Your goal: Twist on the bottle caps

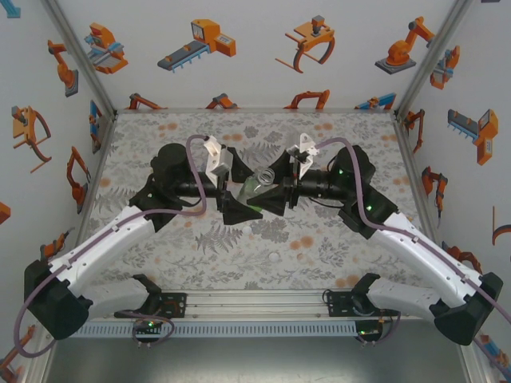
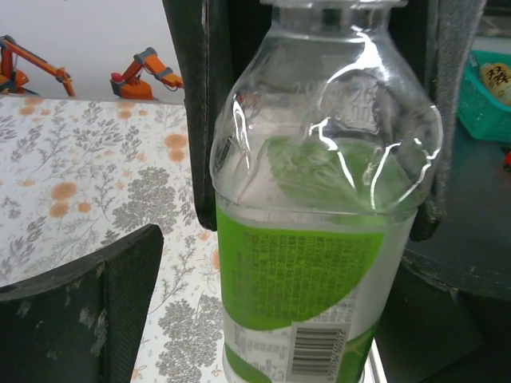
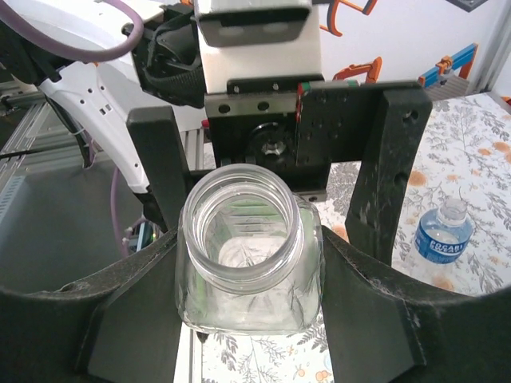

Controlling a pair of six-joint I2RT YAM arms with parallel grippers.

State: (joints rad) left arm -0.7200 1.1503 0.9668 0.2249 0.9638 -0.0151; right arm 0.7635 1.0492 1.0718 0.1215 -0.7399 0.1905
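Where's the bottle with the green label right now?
In the top view the green-labelled bottle is at the middle of the table, clamped by the right gripper, with the left gripper open around it.

The bottle (image 2: 319,159) is clear glossy plastic, dented and throwing white glints. Its green label (image 2: 295,279) is smooth and shiny. My fingers (image 2: 80,319) are matt black and grainy, flecked with pale scuffs. The tabletop (image 2: 80,159) wears a matt floral print. The arm shell (image 3: 96,96) is smooth, glossy white plastic.
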